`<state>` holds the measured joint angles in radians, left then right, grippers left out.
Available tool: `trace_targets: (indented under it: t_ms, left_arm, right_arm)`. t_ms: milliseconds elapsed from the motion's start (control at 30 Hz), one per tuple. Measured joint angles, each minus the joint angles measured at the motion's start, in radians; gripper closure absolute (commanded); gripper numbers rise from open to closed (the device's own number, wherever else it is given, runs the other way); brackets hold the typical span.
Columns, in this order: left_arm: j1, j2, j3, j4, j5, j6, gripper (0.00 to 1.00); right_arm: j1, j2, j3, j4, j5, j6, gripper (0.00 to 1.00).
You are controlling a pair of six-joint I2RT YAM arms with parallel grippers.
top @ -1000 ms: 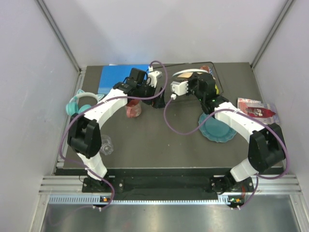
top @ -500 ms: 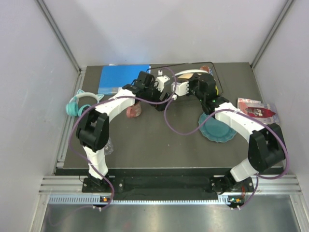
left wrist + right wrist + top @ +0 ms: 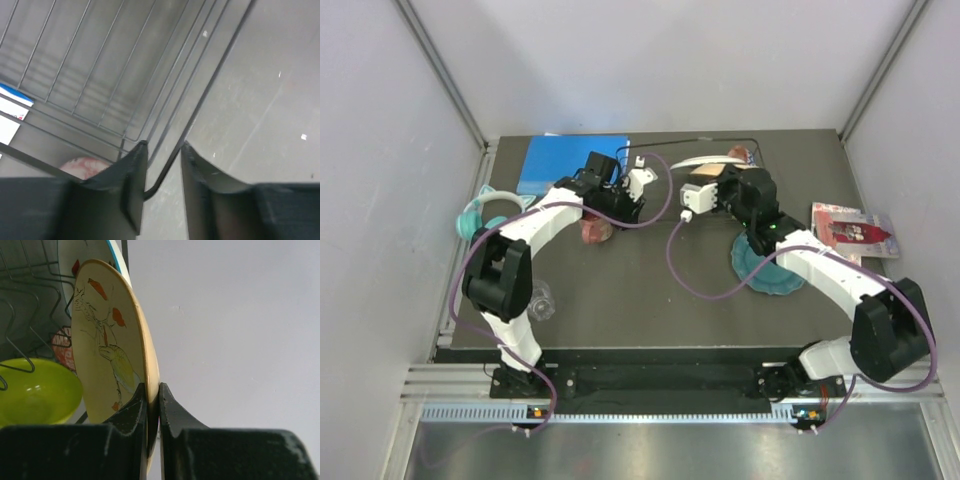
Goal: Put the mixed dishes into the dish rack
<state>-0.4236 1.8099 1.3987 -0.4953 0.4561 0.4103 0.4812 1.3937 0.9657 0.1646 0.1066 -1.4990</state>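
A plate is held on edge at the dish rack (image 3: 200,107), which stands at the tabletop's (image 3: 650,300) far edge.

From above only, the clear glass (image 3: 540,298) is seen by the near left edge and the teal scalloped plate (image 3: 772,266) toward the right edge. The red tumbler (image 3: 597,230) lies farther in. Only the left wrist view shows the left gripper (image 3: 162,147) with its jaws a little apart and a rim wire of the rack between them; whether the wire is pinched cannot be told. Only the right wrist view shows the right gripper (image 3: 152,387) with its jaws clamped on the rim of the cream-tan plate with an orange-and-green drawing (image 3: 105,340), and the lime bowl (image 3: 35,395) among the rack wires beyond. A blue book (image 3: 570,163) lies at the far left.
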Motion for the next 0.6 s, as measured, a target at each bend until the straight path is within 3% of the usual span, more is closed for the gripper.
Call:
trace_targets:
  t_ms: [100,133,167,600]
  left_arm:
    - [0.012,-0.015,-0.008,-0.045,0.020,0.064,0.82]
    - [0.011,-0.017,-0.008,-0.058,0.026,0.079,0.97]
    - [0.010,-0.019,-0.009,-0.073,0.040,0.108,1.00]
    - [-0.003,-0.029,-0.011,-0.183,0.139,0.319,1.00]
  right_arm:
    - [0.013,-0.046,-0.017,-0.033,0.005,0.010,1.00]
    - [0.020,-0.056,-0.019,-0.040,0.008,0.010,1.00]
    - [0.028,-0.066,-0.020,-0.046,0.013,0.010,1.00]
    - [0.080,-0.057,0.005,-0.084,-0.045,0.023,1.00]
